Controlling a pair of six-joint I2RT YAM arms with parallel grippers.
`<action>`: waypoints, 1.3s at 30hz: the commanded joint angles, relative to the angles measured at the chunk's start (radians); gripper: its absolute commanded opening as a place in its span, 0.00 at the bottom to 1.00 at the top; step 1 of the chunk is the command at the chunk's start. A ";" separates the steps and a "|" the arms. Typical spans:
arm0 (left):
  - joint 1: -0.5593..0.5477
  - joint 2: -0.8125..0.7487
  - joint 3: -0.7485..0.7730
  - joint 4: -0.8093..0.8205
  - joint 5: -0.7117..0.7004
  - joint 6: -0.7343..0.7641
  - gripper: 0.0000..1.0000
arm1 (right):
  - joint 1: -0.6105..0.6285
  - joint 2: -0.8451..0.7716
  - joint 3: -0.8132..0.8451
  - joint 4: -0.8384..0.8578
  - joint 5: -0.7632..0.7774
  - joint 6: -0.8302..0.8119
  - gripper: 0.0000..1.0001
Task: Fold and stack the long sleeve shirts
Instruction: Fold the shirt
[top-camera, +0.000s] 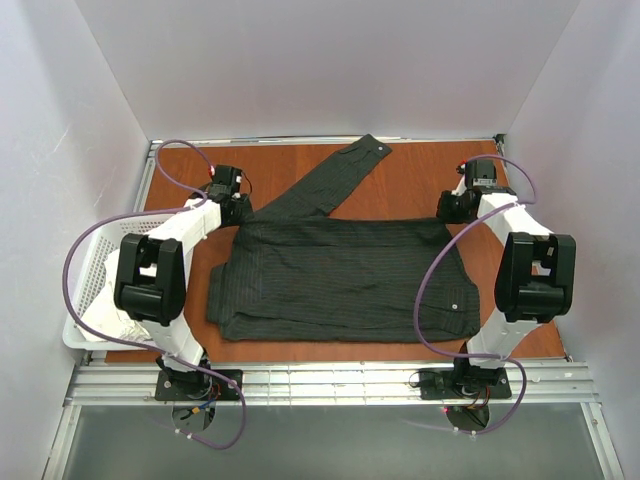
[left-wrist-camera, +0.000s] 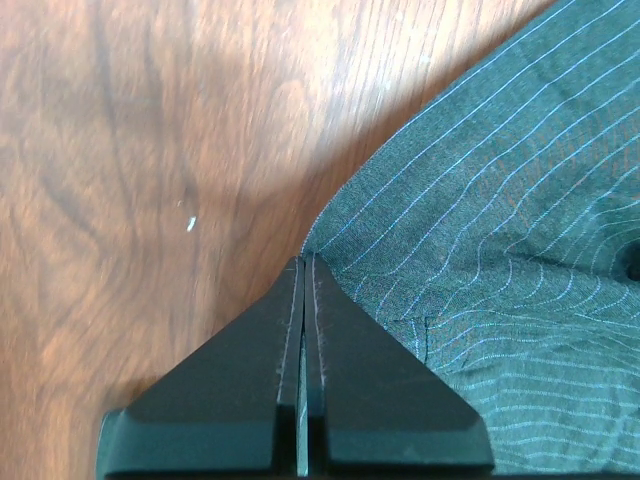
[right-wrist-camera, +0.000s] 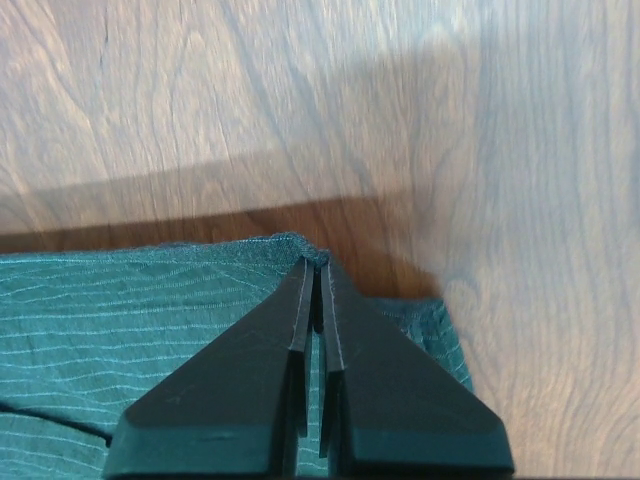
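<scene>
Here's the shirt (top-camera: 340, 280), dark charcoal with fine pale pinstripes, spread flat across the middle of the wooden surface (top-camera: 400, 180). Its body makes a wide block running left to right. One sleeve (top-camera: 335, 180) angles away from the far-left corner toward the back edge, with the cuff almost at the rim.

Both arms are reaching out over it, one to each far corner. The left hand (left-wrist-camera: 303, 262) sits right where that sleeve leaves the body. Its wrist view shows the two fingers pressed together with barely a slit between them. The pointed corner of the cloth runs straight into their tips, so it has a pinch on the fabric edge. The rest of the shirt fans out to the right of the fingers, with bare wood to the left.

Over to the right hand (right-wrist-camera: 316, 266), at the far-right corner. It's much the same: the fingers are closed to a narrow seam, and the hem is bunched into a small ridge at the tips, so the cloth is held. From there the fabric stretches left and back under the fingers, with bare surface beyond.

A white basket (top-camera: 90, 270) sits at the left edge, just beside the left arm and apart from the shirt.
</scene>
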 joint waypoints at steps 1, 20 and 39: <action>0.000 -0.106 -0.036 0.007 -0.046 -0.018 0.00 | -0.015 -0.076 -0.058 0.056 -0.025 0.050 0.01; -0.003 -0.291 -0.280 -0.028 0.035 -0.148 0.01 | -0.027 -0.292 -0.295 0.104 -0.061 0.163 0.01; -0.005 -0.365 -0.450 -0.045 0.003 -0.265 0.08 | -0.053 -0.346 -0.512 0.139 -0.009 0.232 0.01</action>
